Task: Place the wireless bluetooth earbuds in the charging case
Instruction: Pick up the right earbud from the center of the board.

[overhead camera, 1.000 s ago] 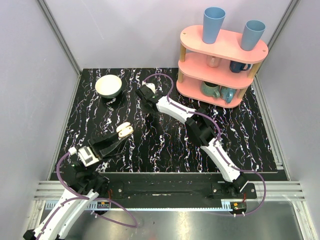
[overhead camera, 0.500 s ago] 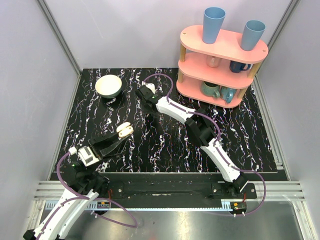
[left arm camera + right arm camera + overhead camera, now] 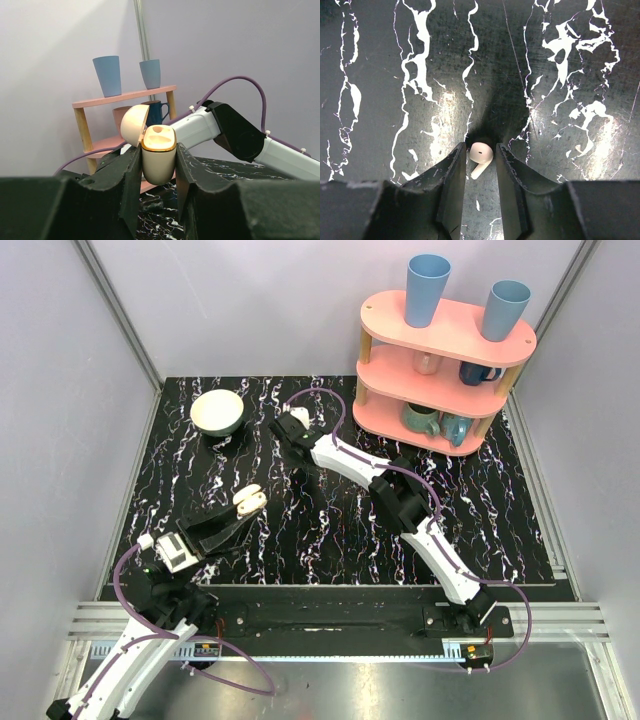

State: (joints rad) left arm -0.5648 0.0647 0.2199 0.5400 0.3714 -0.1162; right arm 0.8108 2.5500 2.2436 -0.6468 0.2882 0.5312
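Note:
My left gripper [image 3: 246,508] is shut on the charging case [image 3: 249,502], a cream-beige case with a gold rim, held upright above the table's left front with its lid hinged open; it also shows in the left wrist view [image 3: 159,157] between the fingers [image 3: 129,175]. My right gripper [image 3: 290,425] reaches to the far middle of the table. In the right wrist view one white earbud [image 3: 481,155] lies on the black marbled table between the fingertips [image 3: 458,165], with a thin gap on each side. The second earbud is out of view.
A cream bowl [image 3: 217,412] stands at the far left. A pink three-tier shelf [image 3: 445,365] with blue cups and mugs stands at the far right. The table [image 3: 480,510] is black with white veins.
My right gripper has shifted slightly toward the far left over the earbud. The left gripper and the case have not moved.

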